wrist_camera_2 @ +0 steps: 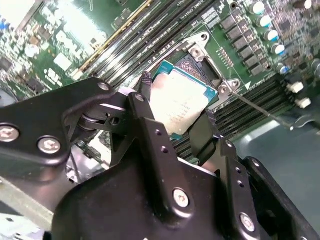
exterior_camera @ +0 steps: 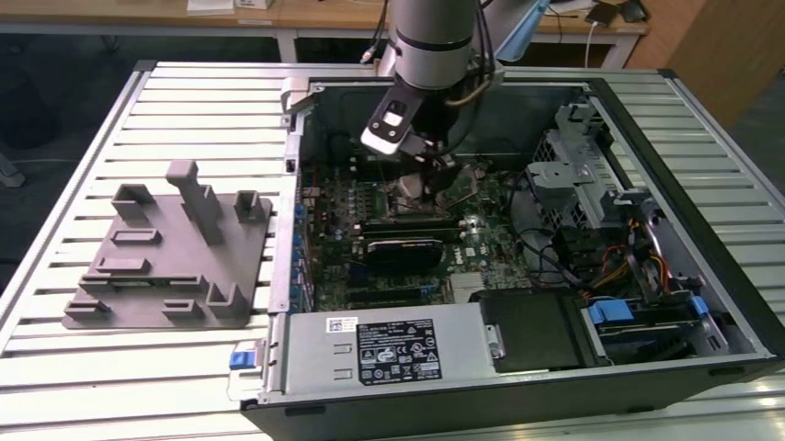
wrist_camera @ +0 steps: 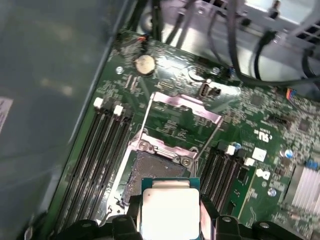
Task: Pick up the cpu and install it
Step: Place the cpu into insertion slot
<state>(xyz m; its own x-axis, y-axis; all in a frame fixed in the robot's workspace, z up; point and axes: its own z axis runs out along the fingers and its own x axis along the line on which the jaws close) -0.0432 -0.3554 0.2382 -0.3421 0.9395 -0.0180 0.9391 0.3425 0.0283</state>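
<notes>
At the computer case's (exterior_camera: 491, 409) near edge sits the power supply (exterior_camera: 460, 349), bearing a printed black-and-white label (exterior_camera: 395, 349). Beyond it lies the motherboard (exterior_camera: 329, 276) — above its open socket (wrist_camera: 150, 167) the gripper (wrist_camera_2: 176, 102) pinches the cpu (wrist_camera_2: 186, 95) by two opposite edges. A grey fixture plate (exterior_camera: 165, 276) rests on the table (exterior_camera: 184, 101) beside the case, at the exterior view's left.

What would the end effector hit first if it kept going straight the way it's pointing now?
Most likely the open socket directly beneath: the cpu held in the end effector would meet it first. The gap between them is unclear.
</notes>
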